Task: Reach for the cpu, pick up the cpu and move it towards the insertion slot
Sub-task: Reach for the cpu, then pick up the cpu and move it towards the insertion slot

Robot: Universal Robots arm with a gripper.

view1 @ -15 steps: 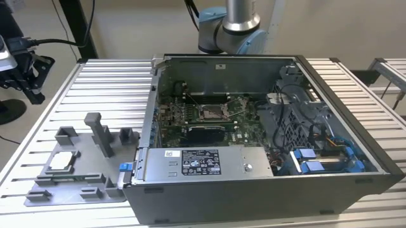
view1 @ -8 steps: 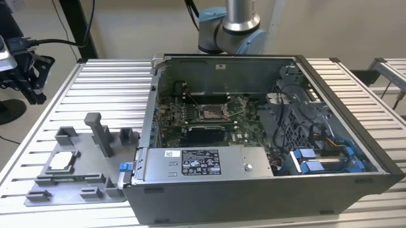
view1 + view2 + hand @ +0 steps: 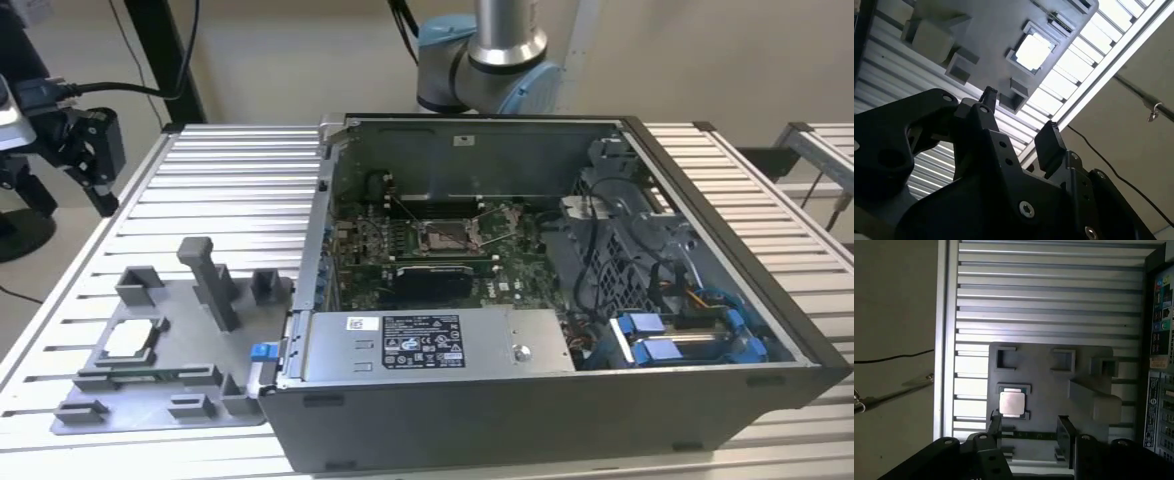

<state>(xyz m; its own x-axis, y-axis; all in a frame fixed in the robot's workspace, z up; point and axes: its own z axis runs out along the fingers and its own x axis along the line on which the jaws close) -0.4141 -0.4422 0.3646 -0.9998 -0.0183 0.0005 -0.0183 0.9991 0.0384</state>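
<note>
The cpu lies flat, silvery top up, in a square nest of the grey fixture plate at the exterior view's left. Both wrist views show the cpu some way beyond my fingertips. My gripper is open with nothing between its two black fingers, held well above the plate. In the exterior view the gripper hangs at the far left. The insertion slot, a silver-framed socket on the green board, sits inside the open computer case.
Grey blocks and a tall post rise from the fixture plate close to the cpu. The case walls surround the board, with cables and blue clips at its right. A black recess lies just in front of the socket. The ribbed table ends near the plate.
</note>
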